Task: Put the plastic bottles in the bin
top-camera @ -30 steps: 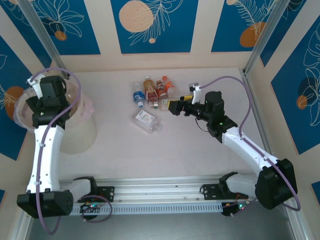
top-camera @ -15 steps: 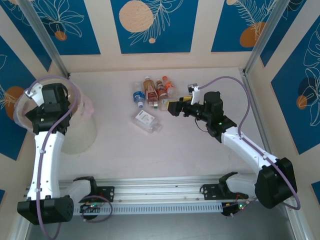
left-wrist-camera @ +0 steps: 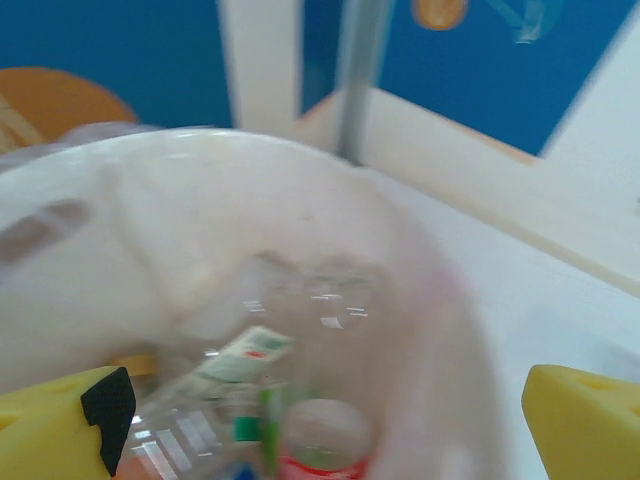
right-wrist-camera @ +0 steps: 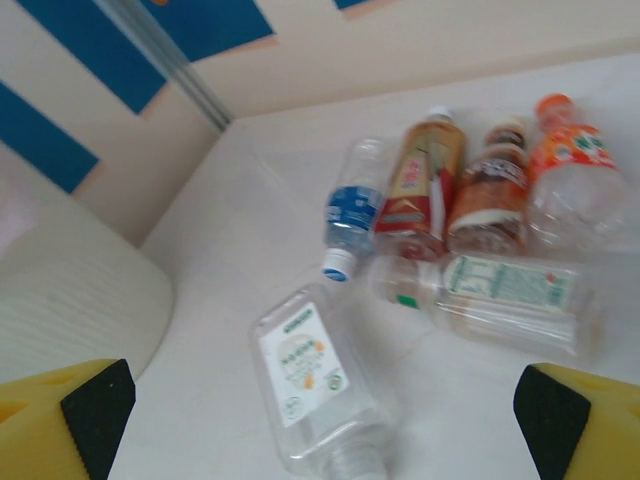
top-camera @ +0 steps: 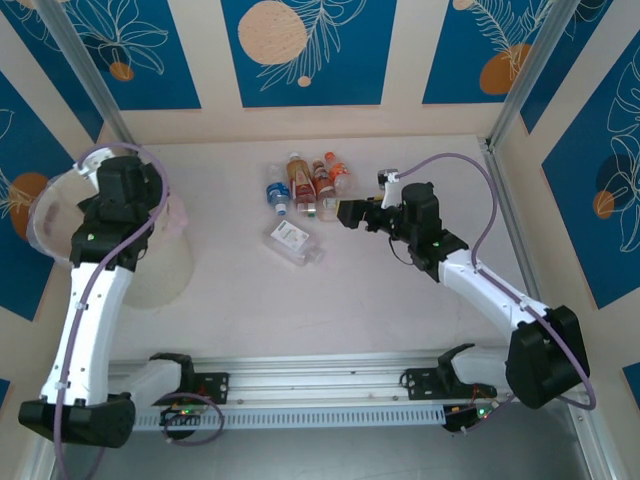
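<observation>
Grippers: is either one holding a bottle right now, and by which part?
Neither. The left gripper is open above the bin, with dropped bottles lying loose inside; the right gripper is open, facing the table bottles.

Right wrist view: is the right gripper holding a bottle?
No, the right gripper is open and empty, with the plastic bottles lying on the table ahead of it.

Bin [top-camera: 150,270] at table's left, bottles [left-wrist-camera: 250,400] inside it, loose bottles [top-camera: 300,195] mid-table toward the back wall
</observation>
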